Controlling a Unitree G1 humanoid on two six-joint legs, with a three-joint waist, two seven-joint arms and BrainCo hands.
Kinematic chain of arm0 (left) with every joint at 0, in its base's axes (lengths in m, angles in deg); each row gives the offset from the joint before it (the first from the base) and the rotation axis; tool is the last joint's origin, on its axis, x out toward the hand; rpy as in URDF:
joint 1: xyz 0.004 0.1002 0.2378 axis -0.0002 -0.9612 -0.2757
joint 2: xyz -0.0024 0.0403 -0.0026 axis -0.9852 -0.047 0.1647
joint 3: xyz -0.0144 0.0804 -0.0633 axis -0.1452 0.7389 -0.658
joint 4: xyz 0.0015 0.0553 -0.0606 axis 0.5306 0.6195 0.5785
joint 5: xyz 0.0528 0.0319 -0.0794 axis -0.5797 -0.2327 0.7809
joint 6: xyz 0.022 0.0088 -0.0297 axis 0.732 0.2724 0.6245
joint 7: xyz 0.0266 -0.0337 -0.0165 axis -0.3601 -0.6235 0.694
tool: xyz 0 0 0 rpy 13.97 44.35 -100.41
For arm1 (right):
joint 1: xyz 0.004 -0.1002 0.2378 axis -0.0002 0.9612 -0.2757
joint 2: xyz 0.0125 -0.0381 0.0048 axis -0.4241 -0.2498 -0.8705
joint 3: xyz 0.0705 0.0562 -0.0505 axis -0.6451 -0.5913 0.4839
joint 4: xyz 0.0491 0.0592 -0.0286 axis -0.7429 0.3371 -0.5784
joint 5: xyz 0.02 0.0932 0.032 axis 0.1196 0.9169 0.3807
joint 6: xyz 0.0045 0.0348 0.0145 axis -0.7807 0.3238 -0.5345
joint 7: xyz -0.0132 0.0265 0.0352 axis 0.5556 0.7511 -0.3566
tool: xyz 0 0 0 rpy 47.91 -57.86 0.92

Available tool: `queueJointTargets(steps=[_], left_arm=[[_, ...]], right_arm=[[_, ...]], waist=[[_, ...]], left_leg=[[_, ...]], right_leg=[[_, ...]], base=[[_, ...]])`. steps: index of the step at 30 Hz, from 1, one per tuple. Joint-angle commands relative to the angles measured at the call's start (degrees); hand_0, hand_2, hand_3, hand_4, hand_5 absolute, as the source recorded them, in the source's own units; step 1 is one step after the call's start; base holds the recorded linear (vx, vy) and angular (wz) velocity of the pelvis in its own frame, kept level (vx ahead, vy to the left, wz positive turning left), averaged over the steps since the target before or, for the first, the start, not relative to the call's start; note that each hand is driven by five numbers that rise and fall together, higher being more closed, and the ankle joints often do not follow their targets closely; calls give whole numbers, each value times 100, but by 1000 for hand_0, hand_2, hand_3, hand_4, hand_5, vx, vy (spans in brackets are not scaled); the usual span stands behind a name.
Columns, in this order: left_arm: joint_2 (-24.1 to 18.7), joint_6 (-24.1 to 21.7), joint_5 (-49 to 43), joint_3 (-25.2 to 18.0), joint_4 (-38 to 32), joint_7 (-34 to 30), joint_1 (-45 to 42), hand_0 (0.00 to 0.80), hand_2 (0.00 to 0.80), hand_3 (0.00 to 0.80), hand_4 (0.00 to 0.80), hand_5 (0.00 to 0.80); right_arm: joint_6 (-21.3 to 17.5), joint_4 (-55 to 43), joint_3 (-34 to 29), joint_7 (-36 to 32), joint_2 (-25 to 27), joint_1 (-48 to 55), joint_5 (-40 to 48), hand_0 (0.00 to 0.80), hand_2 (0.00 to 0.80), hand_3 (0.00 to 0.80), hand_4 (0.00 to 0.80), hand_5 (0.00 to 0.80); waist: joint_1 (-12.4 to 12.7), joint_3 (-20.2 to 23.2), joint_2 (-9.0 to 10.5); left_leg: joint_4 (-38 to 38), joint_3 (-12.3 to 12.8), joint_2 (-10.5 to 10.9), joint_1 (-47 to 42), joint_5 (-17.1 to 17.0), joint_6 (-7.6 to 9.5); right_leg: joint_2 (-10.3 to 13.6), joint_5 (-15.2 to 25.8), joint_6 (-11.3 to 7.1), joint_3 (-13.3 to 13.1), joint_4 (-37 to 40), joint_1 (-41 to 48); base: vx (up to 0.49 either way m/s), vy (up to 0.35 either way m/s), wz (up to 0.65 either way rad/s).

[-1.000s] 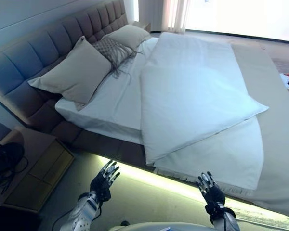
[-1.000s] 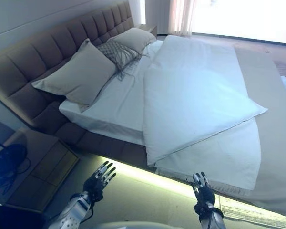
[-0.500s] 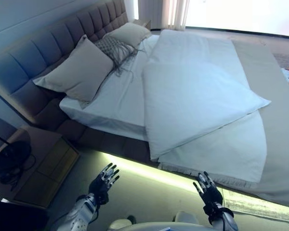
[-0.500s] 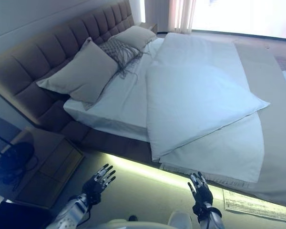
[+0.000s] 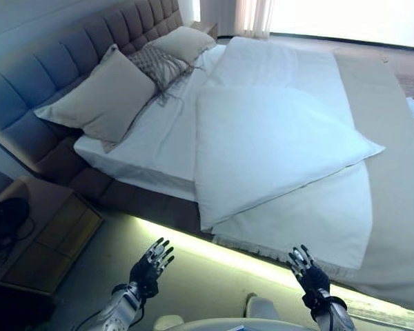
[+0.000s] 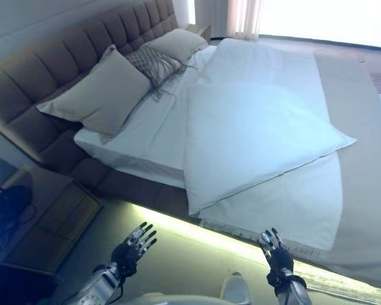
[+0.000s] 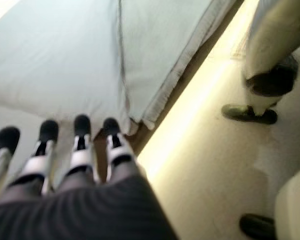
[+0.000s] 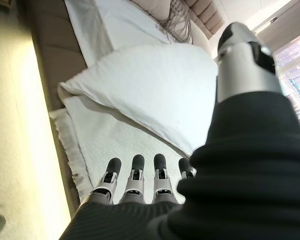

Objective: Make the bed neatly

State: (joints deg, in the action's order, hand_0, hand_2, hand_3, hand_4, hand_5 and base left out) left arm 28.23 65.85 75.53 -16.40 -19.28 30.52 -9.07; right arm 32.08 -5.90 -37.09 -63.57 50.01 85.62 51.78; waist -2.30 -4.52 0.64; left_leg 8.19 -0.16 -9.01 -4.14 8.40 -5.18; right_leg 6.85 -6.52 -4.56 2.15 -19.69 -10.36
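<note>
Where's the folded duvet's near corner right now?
In the left eye view the duvet's near corner hangs over the bed's near edge, between the open left hand and right hand.

One bed (image 5: 159, 148) — three pillows (image 5: 100, 96), one duvet (image 5: 276, 141), two nightstands (image 5: 45, 231).

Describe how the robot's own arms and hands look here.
Two silver-grey arms. The left hand and right hand each have silver fingers with dark tips and a thumb set apart. A dark ribbed cover wraps the back of each hand and its wrist.
</note>
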Motion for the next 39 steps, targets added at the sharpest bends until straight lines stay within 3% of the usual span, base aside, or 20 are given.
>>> queueJointTargets(steps=[1, 3, 6, 8, 12, 16, 21, 24, 26, 28, 30, 33, 36, 39], left_arm=[[-218, -295, 263, -128, -458, -203, 27, 0, 0, 0, 0, 0], [-118, -228, 304, -3, -351, -161, 185, 0, 0, 0, 0, 0], [-9, -70, 148, 210, -169, -294, 451, 0, 0, 0, 0, 0], [12, -4, 131, 285, -179, -322, 557, 0, 0, 0, 0, 0], [72, 65, 148, 286, -298, -156, 608, 0, 0, 0, 0, 0], [112, 74, 62, 270, -257, -133, 595, 0, 0, 0, 0, 0], [99, 55, -149, 294, -130, -230, 516, 0, 0, 0, 0, 0], [34, 13, -232, 267, -71, -178, 520, 0, 0, 0, 0, 0], [-29, -15, -306, 238, -26, -76, 583, 0, 0, 0, 0, 0], [-76, -13, -305, 178, -141, -65, 622, 0, 0, 0, 0, 0], [-121, -52, -376, 142, -145, -80, 661, 0, 0, 0, 0, 0], [-169, -108, -462, 131, 36, -1, 856, 0, 0, 0, 0, 0], [-220, -139, -334, 98, -49, 67, 953, 0, 0, 0, 0, 0], [-221, -139, -261, 27, -40, 94, 978, 0, 0, 0, 0, 0]], right_arm=[[-21, -525, -41, -338, 162, 47, -190, 0, 0, 0, 0, 0], [-95, -196, -97, -273, 207, -57, -250, 0, 0, 0, 0, 0], [-275, 41, -222, -229, 117, -104, 47, 0, 0, 0, 0, 0], [-310, -59, -253, -110, 74, -28, 50, 0, 0, 0, 0, 0], [-241, -418, -189, 18, 102, 182, -30, 0, 0, 0, 0, 0], [-289, -524, -46, 13, 113, 208, 64, 0, 0, 0, 0, 0], [-342, -335, 107, 41, -26, 74, 173, 0, 0, 0, 0, 0], [-418, -158, 263, 122, -171, 3, 212, 0, 0, 0, 0, 0], [-288, -84, 199, 237, -352, -10, 373, 0, 0, 0, 0, 0], [-394, -177, 249, 91, -506, 74, 320, 0, 0, 0, 0, 0], [-524, -246, 330, 127, -570, 26, 16, 0, 0, 0, 0, 0], [-528, -273, 486, 420, -639, -151, -59, 0, 0, 0, 0, 0], [-580, -252, 458, 287, -603, -174, -33, 0, 0, 0, 0, 0], [-511, -161, 293, 230, -505, -334, 137, 0, 0, 0, 0, 0]], waist=[[-104, 260, 262], [-164, 296, 269], [-114, 198, 344], [-86, 132, 293], [95, 82, 107], [370, 48, -66], [584, 76, -143], [657, 99, -118], [652, 195, -23], [669, 308, 23], [679, 378, -69], [634, 395, -203], [530, 334, -184], [383, 235, -62]], left_leg=[[1498, -23, -227, -222, -1024, 217], [2054, 338, -503, 113, -1390, 197], [2214, 580, -537, 760, -1558, 205], [1636, 720, -496, 870, -1753, 104], [68, 179, -155, 1166, -2198, -93], [-1154, -373, -22, 1448, -2653, -205], [-1212, -644, 176, 1609, -2343, -148], [-912, -704, 383, 1547, -1925, -16], [-489, -680, 639, 1639, -1709, 186], [-474, -553, 892, 1515, -1600, 471], [-508, -495, 1034, 1331, -1508, 644], [-355, -408, 1146, 1089, -1245, 798], [-377, -262, 1169, 802, -1130, 788], [-447, -115, 1186, 468, -949, 669]], right_leg=[[-71, 1236, -27, -172, 1391, 135], [-270, 991, 248, -23, 1387, 341], [-351, 823, 356, 228, 1401, 693], [-383, 681, 335, 396, 1441, 910], [-415, 487, 201, 332, 1566, 1200], [-474, 187, 168, 121, 1525, 1519], [-223, -270, 52, 32, 1176, 1893], [128, -421, -110, -23, 880, 2000], [432, 1, -337, -129, 514, 1966], [719, 672, -402, -131, -221, 1782], [854, 1002, -327, -115, -933, 1424], [940, 1069, -149, 6, -1666, 867], [702, 968, -64, 306, -882, 636], [487, 1047, -101, 409, 701, 622]], base=[[310, -354, -7], [279, -331, 26], [222, -185, 62], [190, -1, 57], [261, 81, 34], [402, 71, 3], [502, 121, -49], [538, 227, -47], [467, 252, -74], [400, 290, -49], [374, 317, -26], [312, 222, -29], [246, 5, -31], [242, -116, -25]])
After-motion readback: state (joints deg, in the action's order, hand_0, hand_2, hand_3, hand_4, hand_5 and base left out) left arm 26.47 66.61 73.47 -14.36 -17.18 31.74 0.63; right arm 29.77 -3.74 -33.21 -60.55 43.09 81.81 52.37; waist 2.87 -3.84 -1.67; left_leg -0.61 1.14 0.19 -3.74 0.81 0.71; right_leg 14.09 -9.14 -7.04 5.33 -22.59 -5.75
